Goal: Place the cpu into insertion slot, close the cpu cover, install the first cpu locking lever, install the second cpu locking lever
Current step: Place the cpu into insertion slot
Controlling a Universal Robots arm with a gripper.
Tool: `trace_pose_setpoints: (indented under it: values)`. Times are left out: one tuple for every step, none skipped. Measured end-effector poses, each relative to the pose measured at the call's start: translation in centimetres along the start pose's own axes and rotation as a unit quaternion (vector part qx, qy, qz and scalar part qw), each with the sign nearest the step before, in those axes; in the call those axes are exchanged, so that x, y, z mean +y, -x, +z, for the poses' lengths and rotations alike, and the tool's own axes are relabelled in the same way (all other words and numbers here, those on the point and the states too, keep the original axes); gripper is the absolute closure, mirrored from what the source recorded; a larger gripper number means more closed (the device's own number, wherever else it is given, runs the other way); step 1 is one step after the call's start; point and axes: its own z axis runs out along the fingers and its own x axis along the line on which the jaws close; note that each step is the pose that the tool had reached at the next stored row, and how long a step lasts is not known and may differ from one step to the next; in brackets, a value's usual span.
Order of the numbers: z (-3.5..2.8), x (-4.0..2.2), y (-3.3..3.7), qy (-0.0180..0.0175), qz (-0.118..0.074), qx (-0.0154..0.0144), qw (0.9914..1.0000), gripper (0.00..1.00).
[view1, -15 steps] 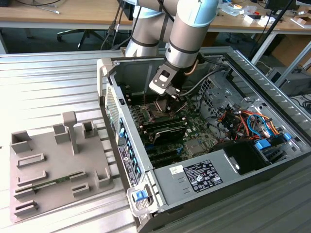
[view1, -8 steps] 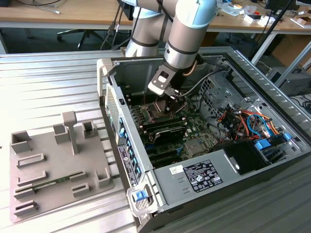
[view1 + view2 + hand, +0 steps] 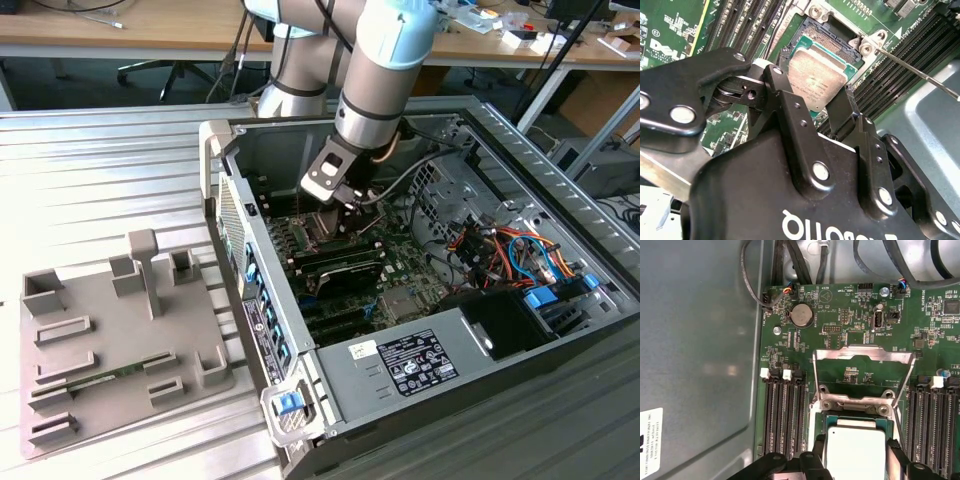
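One grey tray (image 3: 100, 400) is lying at the exterior view's left, well apart from the work and out of the arm's way. Just to its right the case (image 3: 400, 370) is lying on its side with the panel off, which is giving the arm (image 3: 385, 70) room to be reaching straight down at the board (image 3: 400, 285). The gripper (image 3: 345, 200) is hanging low over the socket (image 3: 825, 37). In the second wrist view its fingers (image 3: 785, 100) are pinching narrowly on two opposite edges of the cpu (image 3: 817, 80), I would guess so as to be keeping off the metal top and the contacts beneath. The cpu is sitting between them, right over the socket and very near it. Whether it is already bedding down or hovering just above, I cannot tell. In the first wrist view the cover (image 3: 840, 354) is standing swung back on its hinge, beyond the cpu, leaving the socket bare so the chip can be lowered in. Further right in the second wrist view a thin lever (image 3: 920, 72) is sticking out unlatched over the memory slots (image 3: 900, 75), and that is likely what is letting the cover stand free.
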Motion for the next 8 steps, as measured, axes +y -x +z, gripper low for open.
trace_pose_setpoints:
  values:
    - [0.04,0.00,0.00,0.0000,0.000,0.0000,1.00000,0.45]
    - [0.07,0.00,0.00,0.0000,0.000,0.0000,1.00000,0.45]
    - [0.12,-0.01,0.00,0.0000,0.000,0.0000,1.00000,0.45]
    - [0.16,-0.03,0.00,0.0000,0.000,0.0000,1.00000,0.45]
    - [0.22,-0.07,0.00,0.0000,0.000,0.0000,1.00000,0.45]
    - [0.29,-0.11,0.00,0.0000,0.000,0.0000,1.00000,0.45]
    - [0.37,-0.11,0.00,0.0001,0.000,0.0001,1.00000,0.45]
    - [0.44,-0.11,0.00,0.0000,0.000,0.0000,1.00000,0.45]
